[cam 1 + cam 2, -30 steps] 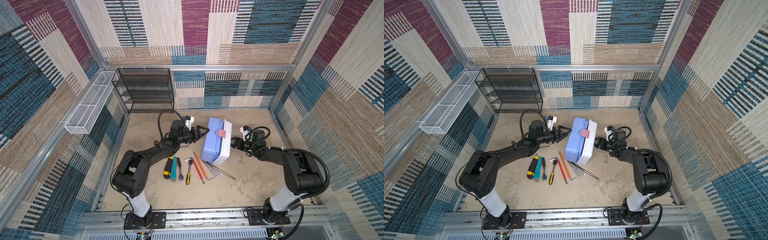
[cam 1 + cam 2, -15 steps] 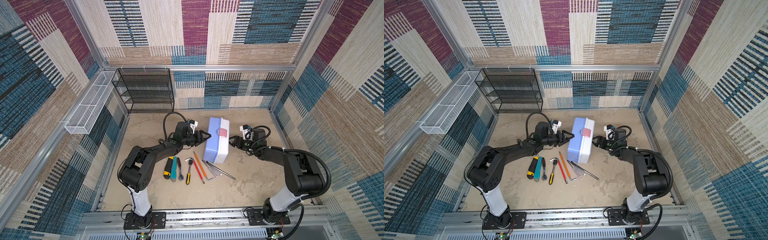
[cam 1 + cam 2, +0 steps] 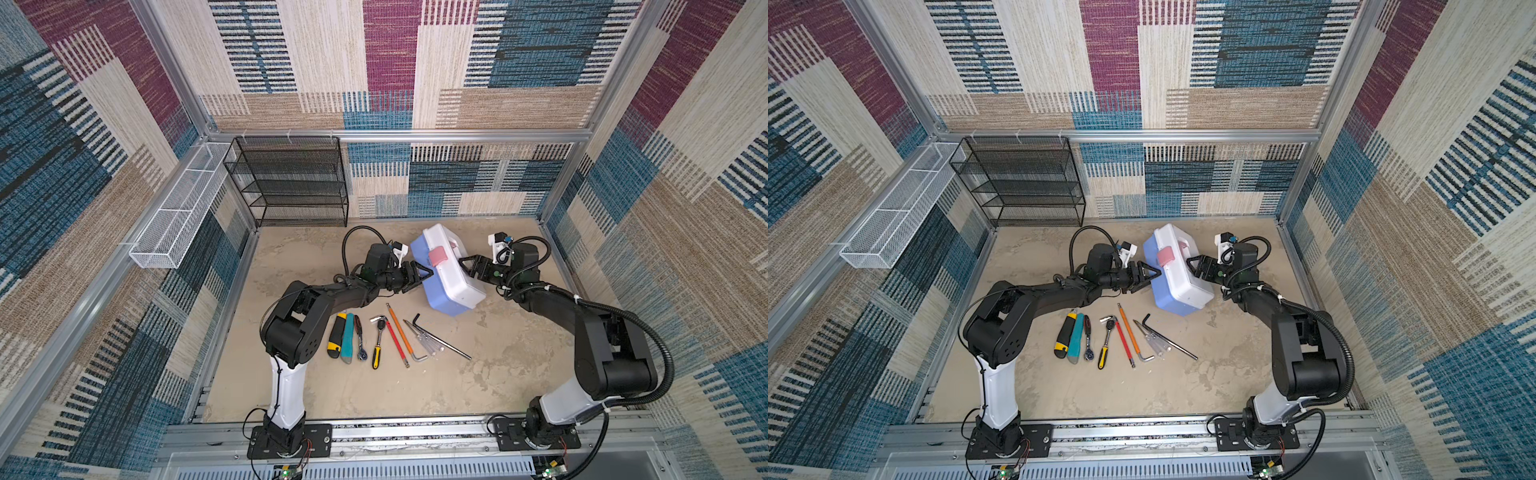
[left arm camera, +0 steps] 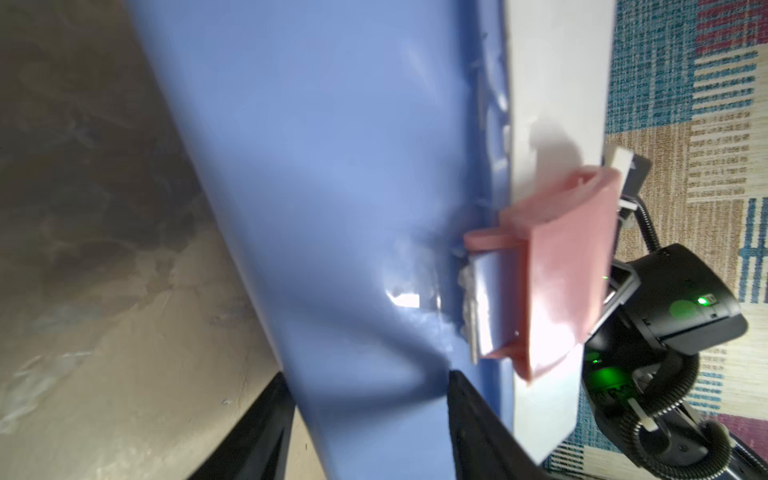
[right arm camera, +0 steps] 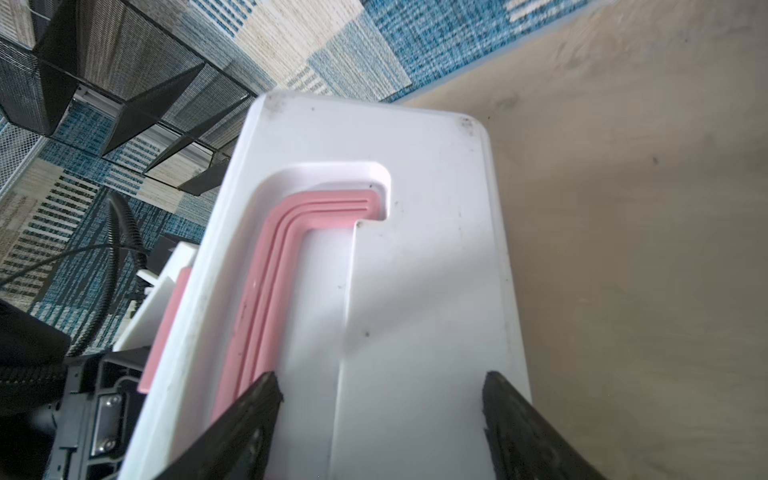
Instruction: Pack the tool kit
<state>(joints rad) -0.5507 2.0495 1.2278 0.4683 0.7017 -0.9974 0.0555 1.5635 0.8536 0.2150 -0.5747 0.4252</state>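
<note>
The tool kit [image 3: 455, 278] [image 3: 1183, 282] is shut and stands tilted on the floor between my two grippers, white lid up and light blue base toward the left arm. My left gripper [image 3: 423, 274] [image 3: 1151, 276] [image 4: 368, 386] is open, its tips against the blue front [image 4: 332, 166] just below the pink latch [image 4: 557, 270]. One tip sits at the base's lower edge. My right gripper [image 3: 467, 266] [image 3: 1196, 266] [image 5: 380, 386] is open too, its tips on the white lid [image 5: 424, 249] beside the folded pink handle [image 5: 266, 270].
Loose tools lie in a row in front of the kit: a yellow-black knife [image 3: 336, 338], a teal knife [image 3: 348, 338], two ratchets, red and orange screwdrivers [image 3: 397, 336], hex keys [image 3: 419, 345]. A black mesh rack [image 3: 291, 183] stands at the back wall. A white mesh basket [image 3: 178, 208] hangs at left.
The tool kit has tipped and turned so more of its white lid faces up. My left gripper moved right against the blue front and its jaws narrowed. The right gripper rose.
</note>
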